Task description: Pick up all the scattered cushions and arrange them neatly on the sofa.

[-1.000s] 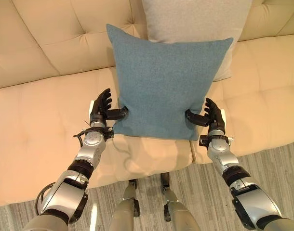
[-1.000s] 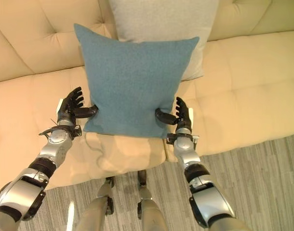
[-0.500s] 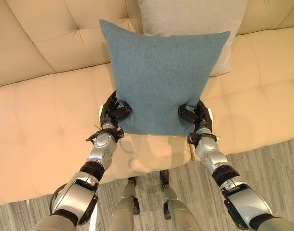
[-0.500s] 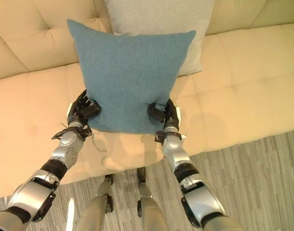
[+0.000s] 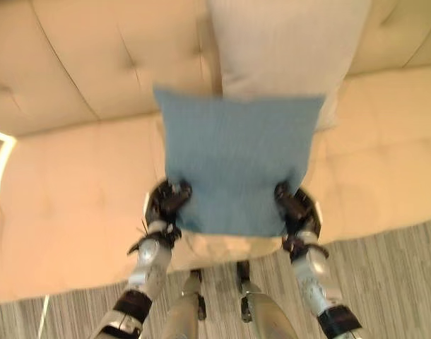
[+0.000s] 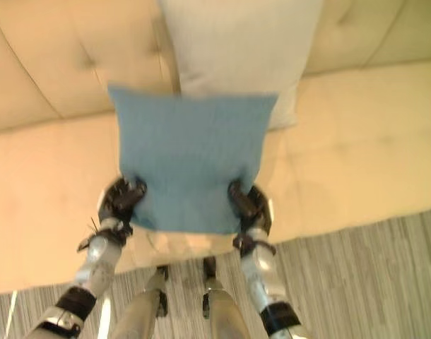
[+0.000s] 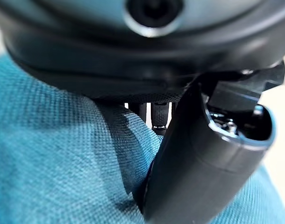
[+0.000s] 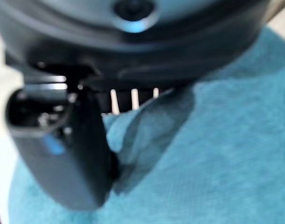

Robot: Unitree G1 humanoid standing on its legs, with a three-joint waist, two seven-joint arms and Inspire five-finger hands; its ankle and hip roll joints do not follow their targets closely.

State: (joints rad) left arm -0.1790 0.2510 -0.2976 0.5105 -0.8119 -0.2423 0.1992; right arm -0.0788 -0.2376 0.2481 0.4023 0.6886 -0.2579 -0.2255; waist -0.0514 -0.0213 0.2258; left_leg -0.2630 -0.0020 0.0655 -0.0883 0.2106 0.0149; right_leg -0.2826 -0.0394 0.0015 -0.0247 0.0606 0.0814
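Both hands are gripping the blue cushion (image 5: 237,166) by its lower corners: the left hand (image 5: 167,203) and the right hand (image 5: 294,207) are each pinching the fabric between thumb and curled fingers, which the wrist views are showing bunched under each thumb. A second ago the hands were spread beside the cushion; they have since closed on it. The cushion is held slightly above the sofa (image 5: 67,176) seat, its top edge overlapping the grey cushion (image 5: 286,49) propped against the backrest. With the grip made, the cushion is likely being lifted or shifted into a tidier place beside the grey one.
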